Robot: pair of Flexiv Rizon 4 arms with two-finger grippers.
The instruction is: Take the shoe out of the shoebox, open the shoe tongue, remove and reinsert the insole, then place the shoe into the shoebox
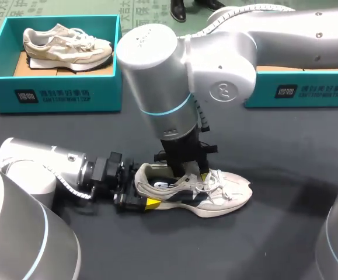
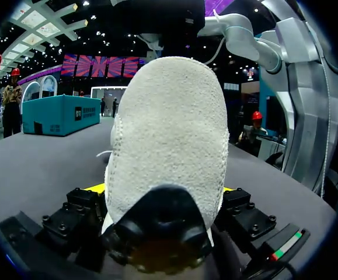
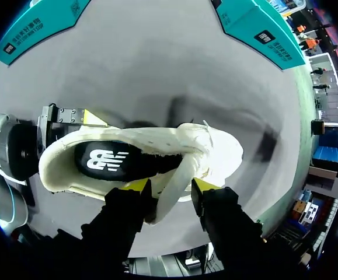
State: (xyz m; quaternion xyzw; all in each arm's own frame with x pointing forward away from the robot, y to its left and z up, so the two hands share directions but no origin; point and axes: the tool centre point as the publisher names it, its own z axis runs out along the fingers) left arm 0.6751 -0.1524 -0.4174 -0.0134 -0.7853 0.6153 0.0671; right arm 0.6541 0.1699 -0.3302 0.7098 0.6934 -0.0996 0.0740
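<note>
Dark cloth-covered table (image 1: 285, 157), teal shoebox (image 1: 58, 87) at far left corner, second teal box (image 1: 309, 90) at far right edge, white shoe (image 1: 227, 192) near middle.

The cream suede-and-mesh sneaker with dark side panels (image 1: 215, 192) stands upright on its sole on the table, toe toward my right, heel toward my left and clamped in my left gripper (image 2: 164, 189); its long cream tongue (image 3: 180, 172) is lifted out of the opening, loose between the parted fingers of my right gripper (image 3: 170, 185); the dark insole with a white mark (image 3: 107, 160) lies inside; the open teal cardboard shoebox (image 1: 52, 93) sits far left, well apart.
</note>
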